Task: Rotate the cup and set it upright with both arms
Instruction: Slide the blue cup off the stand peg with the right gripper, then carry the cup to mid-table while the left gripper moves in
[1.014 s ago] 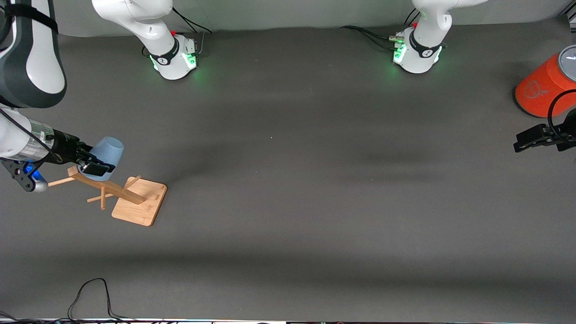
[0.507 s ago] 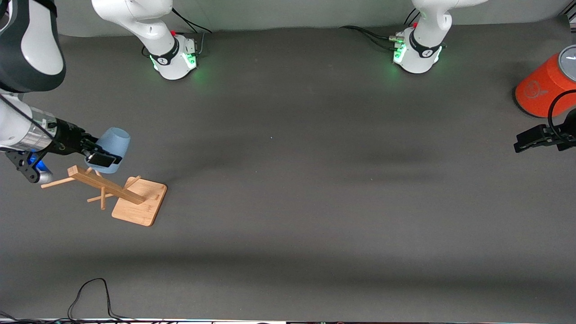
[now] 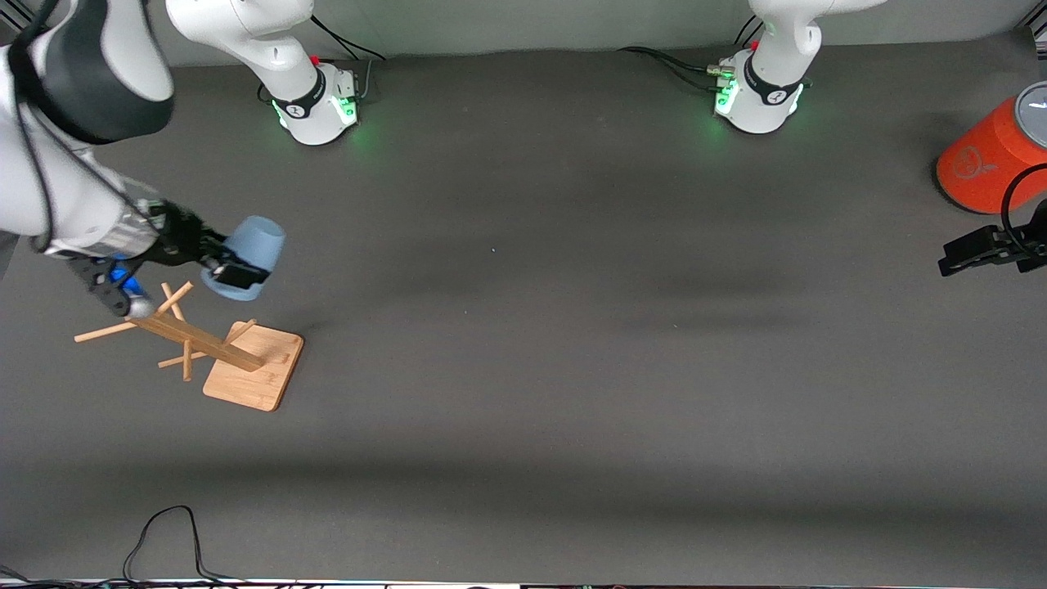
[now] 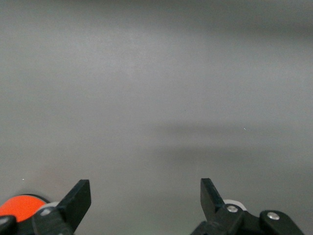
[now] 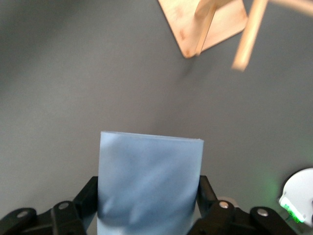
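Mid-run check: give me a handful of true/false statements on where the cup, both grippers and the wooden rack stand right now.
1. The right gripper is shut on the cup. True.
2. The cup rests on the wooden rack. False: it is held in the air, clear of the rack's pegs.
3. The left gripper is open with nothing between its fingers. True.
4. The left gripper is touching the cup. False: it waits at the left arm's end of the table, beside the orange cylinder.
5. The orange cylinder stands on the rack's base. False: the two are at separate ends of the table.
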Robot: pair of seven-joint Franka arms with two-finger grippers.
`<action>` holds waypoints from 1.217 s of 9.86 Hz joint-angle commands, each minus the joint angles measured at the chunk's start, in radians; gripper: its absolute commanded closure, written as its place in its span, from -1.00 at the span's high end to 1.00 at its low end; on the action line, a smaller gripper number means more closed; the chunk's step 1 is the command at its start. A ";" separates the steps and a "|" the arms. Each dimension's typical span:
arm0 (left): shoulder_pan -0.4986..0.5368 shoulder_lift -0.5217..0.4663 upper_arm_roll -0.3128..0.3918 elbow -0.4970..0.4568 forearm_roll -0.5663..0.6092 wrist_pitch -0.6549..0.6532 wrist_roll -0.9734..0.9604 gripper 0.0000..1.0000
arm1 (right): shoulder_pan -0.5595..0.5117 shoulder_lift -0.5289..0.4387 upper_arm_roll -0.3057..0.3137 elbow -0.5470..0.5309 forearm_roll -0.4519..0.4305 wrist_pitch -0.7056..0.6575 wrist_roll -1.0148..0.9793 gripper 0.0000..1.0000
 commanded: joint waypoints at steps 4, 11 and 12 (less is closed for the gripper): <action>0.044 0.002 0.003 0.001 0.004 -0.012 0.048 1.00 | 0.319 0.027 -0.007 -0.001 0.000 0.137 0.470 -0.15; 0.075 0.043 0.003 -0.004 0.018 0.011 0.056 1.00 | 0.644 0.396 -0.007 0.141 -0.114 0.371 1.107 -0.15; 0.073 0.049 0.003 -0.010 0.018 0.009 0.056 1.00 | 0.680 0.482 -0.010 0.206 -0.121 0.372 1.176 -0.15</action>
